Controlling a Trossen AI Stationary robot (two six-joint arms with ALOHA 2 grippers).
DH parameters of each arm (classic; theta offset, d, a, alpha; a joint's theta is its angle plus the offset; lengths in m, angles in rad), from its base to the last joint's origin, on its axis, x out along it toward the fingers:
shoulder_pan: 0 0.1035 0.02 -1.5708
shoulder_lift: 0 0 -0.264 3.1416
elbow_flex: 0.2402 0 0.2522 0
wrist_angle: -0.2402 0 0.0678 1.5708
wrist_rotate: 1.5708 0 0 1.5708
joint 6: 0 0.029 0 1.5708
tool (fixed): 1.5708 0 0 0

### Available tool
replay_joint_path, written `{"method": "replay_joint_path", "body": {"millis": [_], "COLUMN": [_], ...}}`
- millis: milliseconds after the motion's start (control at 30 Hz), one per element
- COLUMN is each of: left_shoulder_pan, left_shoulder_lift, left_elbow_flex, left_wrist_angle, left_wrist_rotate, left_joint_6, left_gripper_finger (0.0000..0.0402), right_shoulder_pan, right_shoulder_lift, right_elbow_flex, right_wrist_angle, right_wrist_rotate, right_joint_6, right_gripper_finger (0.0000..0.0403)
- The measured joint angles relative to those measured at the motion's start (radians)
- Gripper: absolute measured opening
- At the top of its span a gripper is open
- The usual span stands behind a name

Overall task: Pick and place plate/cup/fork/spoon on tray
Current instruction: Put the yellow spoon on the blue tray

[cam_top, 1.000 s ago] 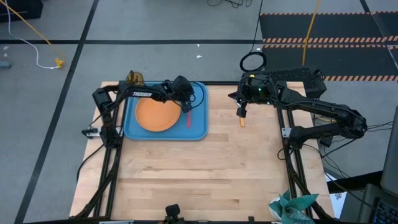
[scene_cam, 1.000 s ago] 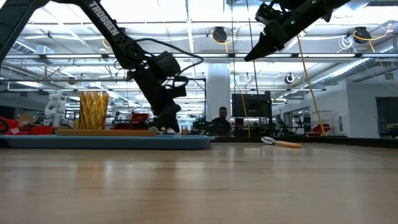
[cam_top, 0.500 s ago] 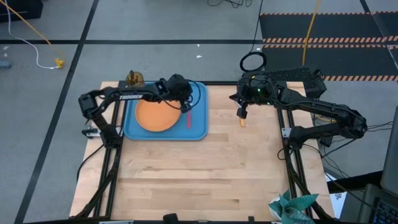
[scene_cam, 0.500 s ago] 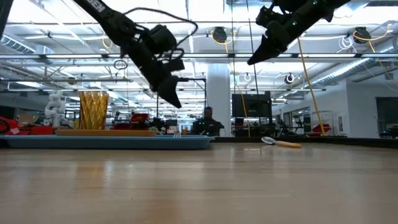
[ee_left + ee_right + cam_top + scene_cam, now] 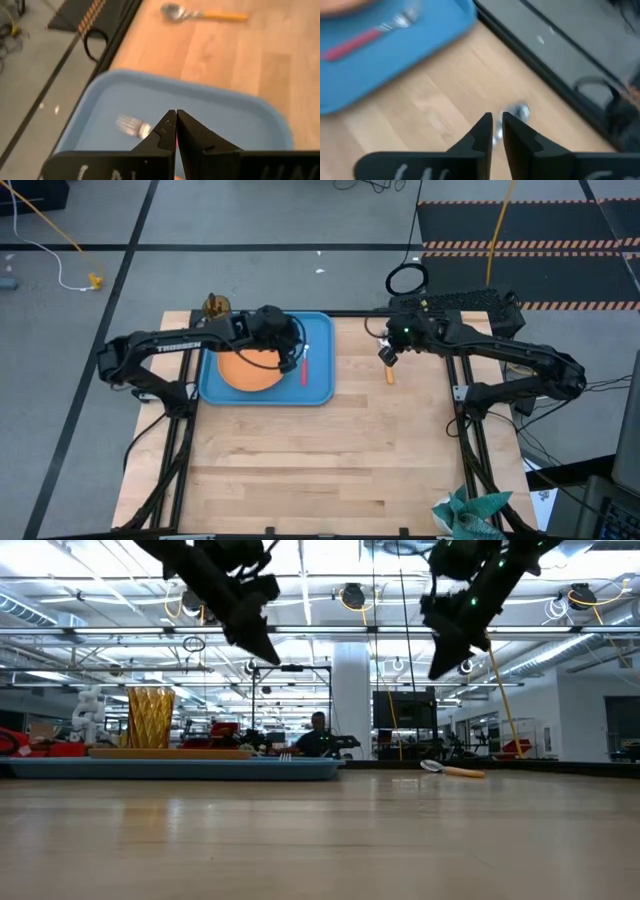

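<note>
The light-blue tray [image 5: 320, 394] lies at the table's far left. On it are the orange plate [image 5: 243, 372] and the red-handled fork [image 5: 304, 368], flat beside the plate. The amber cup [image 5: 215, 306] stands in the tray's far left corner. The orange-handled spoon [image 5: 390, 376] lies on the wood to the right of the tray. My left gripper [image 5: 176, 114] is shut and empty, high above the tray [image 5: 266, 652]. My right gripper [image 5: 496, 121] is shut and empty, above the spoon's bowl [image 5: 519, 111], well clear of the table [image 5: 440, 672].
A green cloth [image 5: 470, 515] lies at the near right corner. A black cable loop [image 5: 406, 278] lies on the floor past the far edge. Bare wood [image 5: 320, 460] fills the table's near half. A person [image 5: 318, 736] shows far off in the room.
My left gripper has risen from tray level beside the fork to high above the tray and gone toward the table's left, over the plate's edge. The fork stays flat on the tray. My right gripper has come down a little and tipped more steeply down over the spoon.
</note>
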Motion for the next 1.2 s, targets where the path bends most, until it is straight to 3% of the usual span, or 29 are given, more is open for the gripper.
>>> {"method": "replay_joint_path", "body": {"millis": [100,333,667,900,1200], "left_shoulder_pan": [-0.026,-0.048,-0.048,-0.06,-0.097], "left_shoulder_lift": [-0.01,-0.015,-0.015,-0.015,-0.015], "left_elbow_flex": [0.001,0.001,0.001,0.001,0.001], "left_wrist_angle": [-0.006,-0.053,-0.042,-0.026,-0.026], "left_wrist_rotate": [0.0,0.0,0.0,0.0,0.001], "left_joint_6": [0.0,-0.01,-0.036,-0.061,-0.075], "left_gripper_finger": [0.0017,0.0017,0.0017,0.0017,0.0017], "right_shoulder_pan": [0.0,0.006,-0.016,-0.017,-0.016], "right_shoulder_lift": [0.054,0.191,0.305,0.384,0.448], "right_elbow_flex": [-0.004,-0.1,-0.159,-0.159,-0.159], "right_wrist_angle": [-0.035,0.096,0.244,0.271,0.268], "right_wrist_rotate": [0.025,0.077,0.074,0.085,0.097], "right_joint_6": [0.1,0.283,0.336,0.349,0.388], "right_gripper_finger": [0.0057,0.0119,0.0183,0.0188,0.0158]}}
